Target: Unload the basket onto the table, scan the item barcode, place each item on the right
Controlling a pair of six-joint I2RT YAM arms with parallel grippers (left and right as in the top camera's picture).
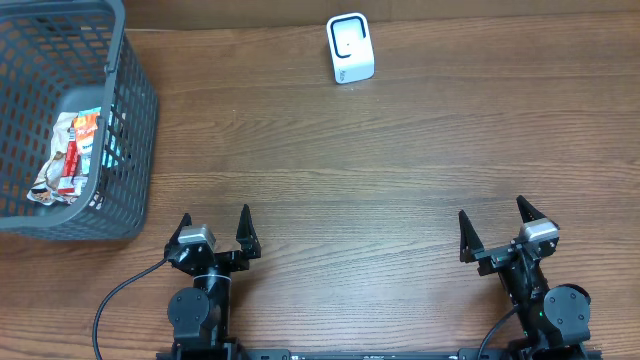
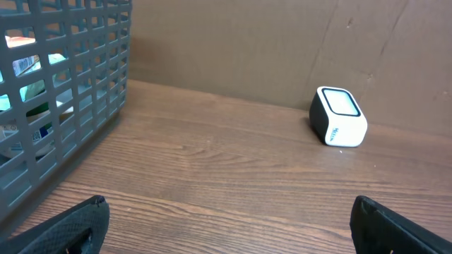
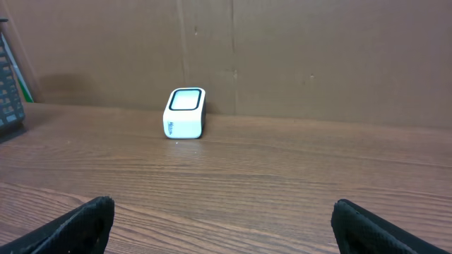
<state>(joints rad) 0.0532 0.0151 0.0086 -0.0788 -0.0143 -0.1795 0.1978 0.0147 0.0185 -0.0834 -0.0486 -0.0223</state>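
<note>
Grey plastic basket [image 1: 135, 120] at the left of the worktop [image 1: 350, 170], wrapped snack item [image 1: 75, 150] inside; white scanner [image 1: 350, 48] at the back, well apart. Left fingers [image 1: 246, 225] and right fingers [image 1: 465, 232] spread wide, empty. Looks like the start: nothing picked. Calls next for a left-arm reach over the rim, barcode kept uncovered.

A robot test bench staged like a shop checkout: a wood-grain table [image 1: 350, 180] backed by plain brown cardboard [image 3: 282, 56], a grey plastic shopping basket [image 1: 135, 120] of packaged snacks [image 1: 70, 155] at one corner, and a small white barcode scanner [image 1: 350, 48] at the far edge.
</note>
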